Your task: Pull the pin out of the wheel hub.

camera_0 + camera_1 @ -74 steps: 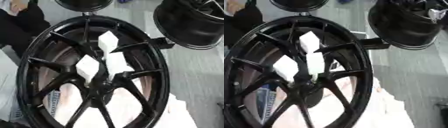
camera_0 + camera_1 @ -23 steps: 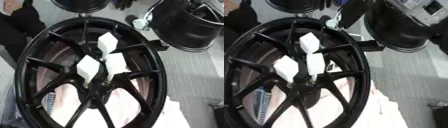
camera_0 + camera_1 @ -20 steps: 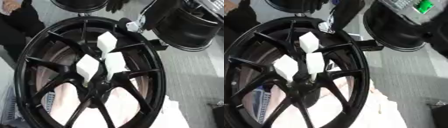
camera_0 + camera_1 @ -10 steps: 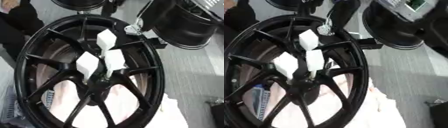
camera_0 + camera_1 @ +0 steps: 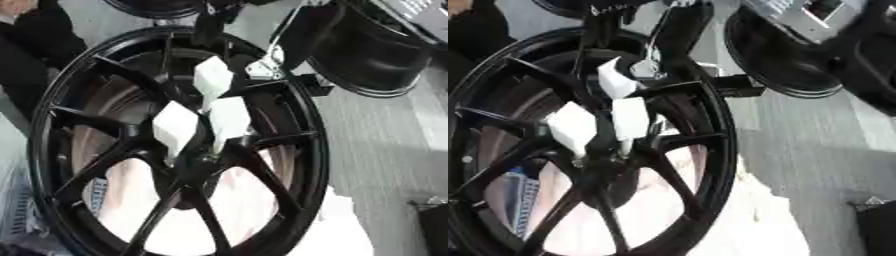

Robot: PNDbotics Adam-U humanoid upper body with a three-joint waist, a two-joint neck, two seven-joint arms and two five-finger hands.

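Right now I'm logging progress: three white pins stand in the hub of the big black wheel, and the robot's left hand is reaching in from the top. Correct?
Not quite: it is the right hand, entering from the upper right in the right eye view. Three white pins do stand in the hub of the big black wheel.

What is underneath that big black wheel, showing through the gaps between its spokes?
Through the black wheel spokes shows pale pinkish-white sheeting, which also sticks out at the lower right. A blue and white thing lies at the lower left. The spokes and hub hide the rest.
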